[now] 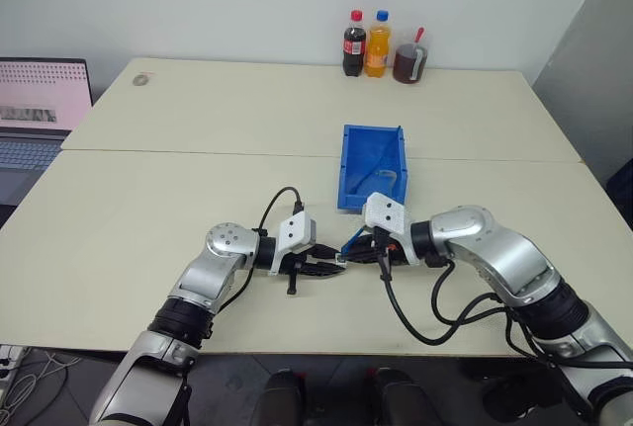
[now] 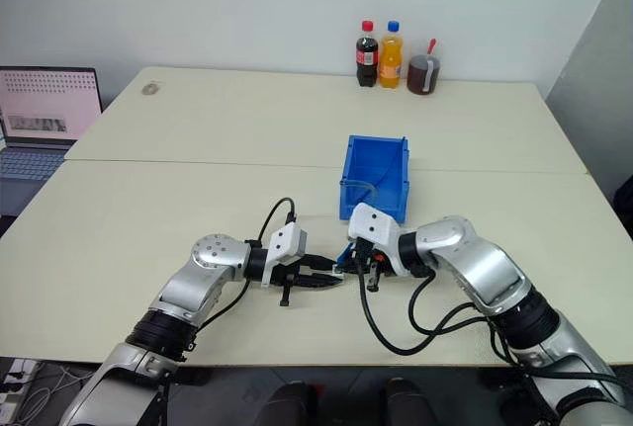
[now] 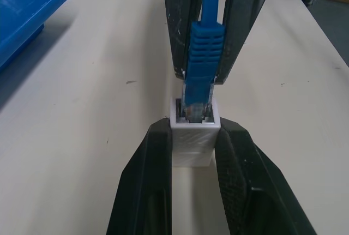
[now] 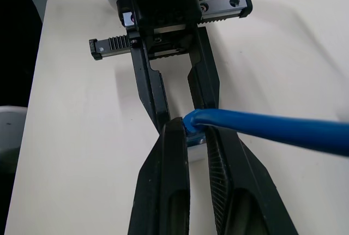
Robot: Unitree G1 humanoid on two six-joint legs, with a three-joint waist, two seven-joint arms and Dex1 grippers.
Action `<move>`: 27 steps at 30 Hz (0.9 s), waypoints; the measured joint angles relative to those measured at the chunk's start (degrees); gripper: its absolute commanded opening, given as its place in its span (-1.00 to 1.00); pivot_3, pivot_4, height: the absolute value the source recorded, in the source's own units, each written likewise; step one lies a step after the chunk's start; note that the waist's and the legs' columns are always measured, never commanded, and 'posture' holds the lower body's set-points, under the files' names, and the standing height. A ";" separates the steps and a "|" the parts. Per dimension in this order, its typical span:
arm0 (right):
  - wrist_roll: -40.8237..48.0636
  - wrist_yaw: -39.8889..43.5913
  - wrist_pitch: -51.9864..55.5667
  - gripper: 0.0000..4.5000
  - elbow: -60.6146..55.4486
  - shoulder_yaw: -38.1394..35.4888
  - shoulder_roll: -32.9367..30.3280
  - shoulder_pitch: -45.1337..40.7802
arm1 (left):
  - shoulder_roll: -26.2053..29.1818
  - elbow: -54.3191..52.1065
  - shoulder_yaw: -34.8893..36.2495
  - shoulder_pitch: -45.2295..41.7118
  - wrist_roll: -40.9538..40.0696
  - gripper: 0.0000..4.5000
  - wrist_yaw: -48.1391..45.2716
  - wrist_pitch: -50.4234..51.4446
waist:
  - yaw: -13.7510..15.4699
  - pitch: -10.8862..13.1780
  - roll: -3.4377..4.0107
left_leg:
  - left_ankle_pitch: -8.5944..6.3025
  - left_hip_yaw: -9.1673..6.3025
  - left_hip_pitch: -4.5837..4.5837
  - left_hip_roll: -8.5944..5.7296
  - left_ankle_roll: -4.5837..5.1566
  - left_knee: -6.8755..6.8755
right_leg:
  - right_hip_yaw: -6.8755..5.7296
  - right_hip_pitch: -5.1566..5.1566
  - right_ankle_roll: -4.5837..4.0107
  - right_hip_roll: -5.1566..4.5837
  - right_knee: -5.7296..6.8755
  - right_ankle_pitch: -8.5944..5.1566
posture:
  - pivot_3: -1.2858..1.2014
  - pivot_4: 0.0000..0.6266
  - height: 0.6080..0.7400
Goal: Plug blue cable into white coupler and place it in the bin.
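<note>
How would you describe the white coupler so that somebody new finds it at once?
Start at the blue bin in the middle of the table. Just in front of it, the two pincers meet tip to tip. The white coupler is the tiny white block shut in the left pincer, with the blue cable plugged into it.

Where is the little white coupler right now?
The white coupler is pinched between the left gripper fingers, just above the table near the blue bin, with the blue cable plug in its opening, held by the right gripper.

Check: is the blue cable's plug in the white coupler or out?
In: the blue cable plug's tip sits inside the white coupler opening.
</note>
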 measured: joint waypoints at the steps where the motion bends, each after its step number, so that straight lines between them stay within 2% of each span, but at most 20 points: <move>1: -0.14 0.15 -0.06 -0.91 0.47 0.15 0.14 -0.18 | -0.08 0.00 -0.02 0.01 0.14 -0.66 0.15 0.09 | 0.00 -0.01 0.01 | 0.00 -0.01 0.12 0.00 0.00 0.00 | -0.02 0.14 0.00 0.00 -0.01 0.00 | 0.03 -0.52 1.00; 7: -2.16 1.12 -3.10 -0.91 2.51 1.71 0.36 0.07 | -0.24 0.00 -0.10 0.11 1.16 -0.66 0.71 0.66 | -0.06 -0.06 0.00 | -0.01 0.01 0.96 0.01 0.00 -0.14 | -0.02 0.92 -0.10 0.00 -0.10 -0.11 | 0.03 -0.52 1.00; 15: -4.97 2.44 -10.19 -0.91 7.16 2.96 1.92 1.00 | -0.01 -0.02 -0.09 1.01 1.82 -0.66 1.71 0.99 | -0.35 -1.11 0.27 | -0.02 0.02 1.16 0.06 0.01 -0.21 | 0.00 1.04 -0.16 0.05 -0.09 -0.15 | 0.03 -0.52 1.00; 17: -5.37 2.54 -10.66 -0.91 7.60 3.13 2.19 1.02 | 0.04 -0.02 -0.09 1.07 2.07 -0.66 1.77 0.99 | -0.41 -1.24 0.26 | -0.02 0.01 1.29 0.09 0.01 -0.23 | 0.00 1.17 -0.55 0.07 -0.09 -0.37 | 0.03 -0.52 1.00; 21: -6.32 3.15 -11.44 -0.91 8.11 3.12 2.66 1.14 | 0.07 -0.01 -0.10 1.12 2.22 -0.66 1.75 0.98 | -0.44 -1.41 0.24 | -0.02 0.02 1.38 0.10 0.00 -0.29 | 0.02 1.22 -0.60 0.07 -0.08 -0.41 | 0.03 -0.52 1.00; 22: -6.36 3.17 -11.49 -0.91 8.14 3.06 2.75 1.23 | 0.08 -0.01 -0.10 1.16 2.25 -0.50 1.75 0.91 | -0.45 -1.44 0.25 | -0.02 0.02 1.38 0.10 0.00 -0.29 | 0.03 1.22 -0.61 0.07 -0.08 -0.41 | 0.03 -0.52 1.00; 23: -6.36 3.17 -11.49 -0.91 8.14 3.02 2.77 1.24 | 0.08 -0.01 -0.10 1.16 2.25 -0.50 1.75 0.90 | -0.45 -1.45 0.25 | -0.02 0.02 1.38 0.10 0.00 -0.29 | 0.03 1.22 -0.61 0.07 -0.08 -0.41 | 0.03 -0.52 1.00; 24: -6.36 3.17 -11.38 -0.91 8.15 2.72 3.00 1.42 | 0.09 -0.02 -0.09 1.17 2.16 -0.32 1.69 0.97 | -0.45 -1.45 0.24 | -0.02 0.02 1.38 0.10 0.00 -0.30 | 0.03 1.21 -0.61 0.07 -0.08 -0.41 | 0.03 -0.52 1.00; 26: -6.28 3.13 -10.88 -0.91 8.17 2.04 3.56 1.78 | 0.03 -0.06 -0.13 1.44 1.98 -0.20 1.60 1.28 | -0.47 -1.44 0.26 | -0.02 0.02 1.36 0.09 0.00 -0.30 | 0.05 1.20 -0.61 0.06 -0.08 -0.41 | 0.03 -0.52 1.00; 27: -6.06 3.13 -10.03 -0.91 7.99 1.51 3.83 1.91 | 0.03 -0.38 -0.13 1.82 1.78 -0.05 1.59 1.61 | -0.50 -1.43 0.25 | -0.02 0.03 1.35 0.10 0.00 -0.32 | 0.06 1.18 -0.62 0.06 -0.09 -0.42 | 0.03 -0.52 1.00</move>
